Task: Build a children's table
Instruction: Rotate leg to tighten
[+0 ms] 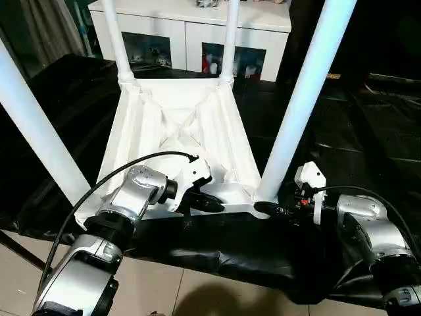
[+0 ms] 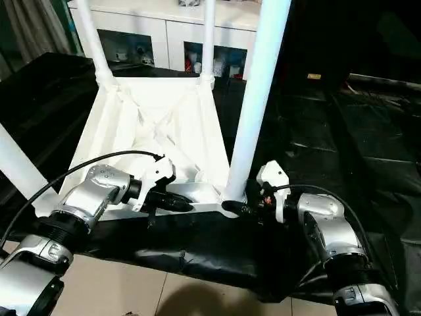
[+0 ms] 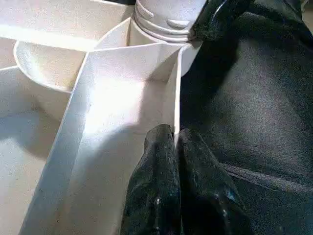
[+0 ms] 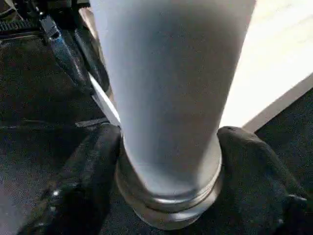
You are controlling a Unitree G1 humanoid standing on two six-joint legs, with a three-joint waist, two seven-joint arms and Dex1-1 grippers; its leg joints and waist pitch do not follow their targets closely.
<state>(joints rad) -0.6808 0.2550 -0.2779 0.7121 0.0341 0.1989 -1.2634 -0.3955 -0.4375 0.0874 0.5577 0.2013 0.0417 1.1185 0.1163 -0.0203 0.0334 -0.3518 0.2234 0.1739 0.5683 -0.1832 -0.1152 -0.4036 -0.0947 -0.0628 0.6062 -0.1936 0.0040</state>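
The left hand (image 1: pixel 214 203) was pinched shut on the near rim of the children's table (image 1: pixel 177 125), which lay upside down on the black tabletop (image 1: pixel 368 131). The right hand (image 1: pixel 263 208) straddled the near right leg's (image 1: pixel 309 92) base, fingers (image 4: pixel 88 181) spread either side. Its four white legs stood upward.

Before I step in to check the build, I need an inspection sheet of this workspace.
Surface: black-covered work table, cover wrinkled.
Job's things: children's table upside down, all four legs up.
Clutter: nothing seen.
Grippers: left gripper pinches the near rim wall; right gripper straddles the near right leg at its base.
Cables: black cable loops over the left forearm; another arcs over the right.
Surroundings: white cabinet behind; tiled floor in front.
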